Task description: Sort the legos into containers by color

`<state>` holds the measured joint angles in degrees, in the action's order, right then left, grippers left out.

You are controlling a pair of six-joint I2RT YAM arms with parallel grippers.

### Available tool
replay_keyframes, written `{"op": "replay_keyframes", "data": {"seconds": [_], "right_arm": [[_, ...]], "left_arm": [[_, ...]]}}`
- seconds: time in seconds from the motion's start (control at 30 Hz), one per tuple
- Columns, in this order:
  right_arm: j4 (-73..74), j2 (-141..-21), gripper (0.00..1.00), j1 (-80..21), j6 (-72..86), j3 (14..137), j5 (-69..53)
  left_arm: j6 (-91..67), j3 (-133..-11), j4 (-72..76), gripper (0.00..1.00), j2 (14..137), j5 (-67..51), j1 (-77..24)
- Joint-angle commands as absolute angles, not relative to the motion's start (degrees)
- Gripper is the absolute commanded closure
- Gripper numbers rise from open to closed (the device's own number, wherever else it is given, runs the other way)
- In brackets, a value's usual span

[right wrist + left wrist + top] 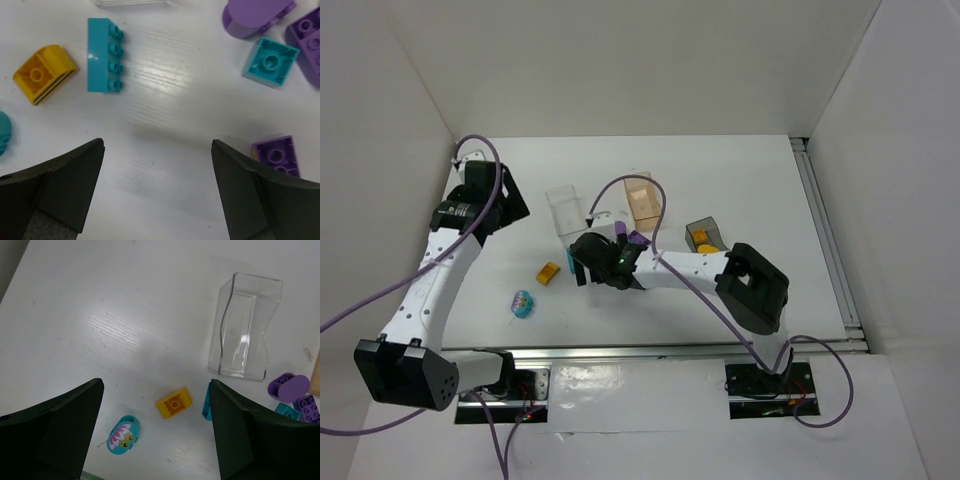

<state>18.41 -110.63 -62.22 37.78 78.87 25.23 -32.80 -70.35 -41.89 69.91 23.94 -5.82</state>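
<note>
Both grippers are open and empty. My left gripper [156,390] hovers high at the table's left [500,203], behind a yellow brick [174,402] and a teal oval piece [123,435]. My right gripper [157,146] hangs low over bare table [583,264] among the legos: a long teal brick [103,55], the yellow brick [44,73], a teal square brick [270,62], a rounded purple piece [257,15] and purple bricks [277,155]. The clear bin [565,210] is empty. The orange-tan bin [642,198] stands beside it. The dark grey bin [703,232] holds yellow pieces.
The table [740,180] is white, with white walls at the back and both sides. A metal rail [825,230] runs along its right edge. The right arm's body [755,288] lies across the near right of the table.
</note>
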Motion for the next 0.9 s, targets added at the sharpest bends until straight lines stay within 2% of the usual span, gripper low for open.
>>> {"op": "replay_keyframes", "data": {"seconds": [0.0,0.17,0.43,0.7,0.73,0.87], "right_arm": [[21.17,-108.99,0.05,-60.65,35.52,80.16,30.58],[23.02,-105.56,0.03,-59.25,32.0,74.45,34.18],[20.23,-106.79,0.0,-56.69,24.18,70.06,34.37],[16.72,-107.31,0.0,-54.84,26.01,66.19,30.33],[15.57,-106.62,0.07,-54.32,26.02,64.18,28.93],[14.06,-105.12,0.24,-54.32,26.02,62.32,27.25]], "left_arm": [[-30.06,-72.16,-44.3,0.06,71.27,20.05,-5.62],[-30.06,-70.31,-43.68,0.06,72.33,17.06,-5.62],[-29.54,-69.79,-42.54,0.06,74.44,14.77,-5.62],[-29.53,-69.17,-41.92,0.06,74.97,13.54,-5.62],[-29.53,-69.17,-41.92,0.06,74.97,13.54,-5.62],[-29.53,-68.64,-41.4,0.06,74.97,13.01,-5.62]]}}
